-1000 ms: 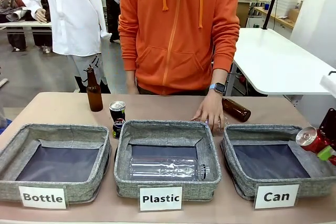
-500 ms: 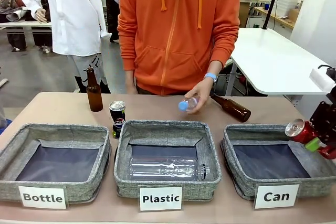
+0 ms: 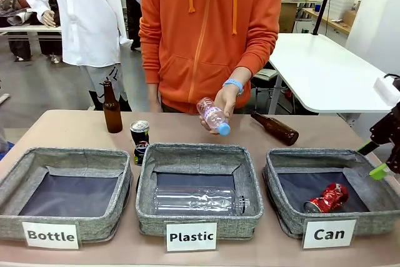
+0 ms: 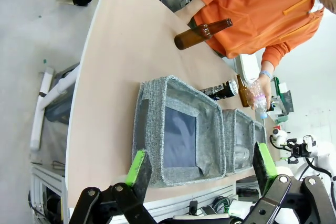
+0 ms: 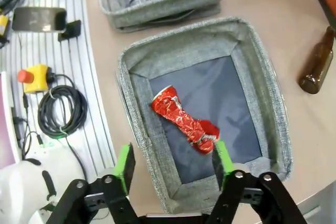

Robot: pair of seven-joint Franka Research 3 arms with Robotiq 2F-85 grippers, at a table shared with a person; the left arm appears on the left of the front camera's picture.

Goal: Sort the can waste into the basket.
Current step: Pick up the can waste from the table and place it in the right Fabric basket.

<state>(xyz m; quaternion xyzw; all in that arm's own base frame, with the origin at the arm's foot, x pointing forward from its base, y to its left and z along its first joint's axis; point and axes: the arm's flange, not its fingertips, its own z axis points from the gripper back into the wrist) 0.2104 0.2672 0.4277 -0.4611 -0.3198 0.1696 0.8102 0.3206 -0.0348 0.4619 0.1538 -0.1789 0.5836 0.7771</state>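
The dented red can [image 3: 326,198] already lies on its side on the dark lining of the Can basket [image 3: 284,217], toward its front. The black-and-silver can [image 3: 139,133] stands upright on the counter [image 3: 75,129], just behind the gap between the Bottle and Plastic baskets and near the upright brown bottle [image 3: 112,107].

That can looks like thin, light metal: easy to lift and easy to crush. Its wall is smooth and likely slippery under the pads. A moderate squeeze across the middle of the body, from above or the open side, seems the safest hold. The Plastic basket's wall and something dark at the can's foot crowd its front.

The right hand [image 3: 372,159] hangs at the counter's right edge, over the right rim of the Can basket. Its green-padded fingers are spread and empty. Its wrist view looks down into the basket [image 5: 126,93] onto the red can [image 5: 184,121], between the parted fingers of the right hand [image 5: 173,163].

The left hand [image 4: 202,165] is off the counter's left end. It looks along the row of baskets, with its fingers wide apart and nothing between them.

The person's hand [image 3: 225,99] holds a clear plastic bottle [image 3: 214,117] above the far edge of the Plastic basket
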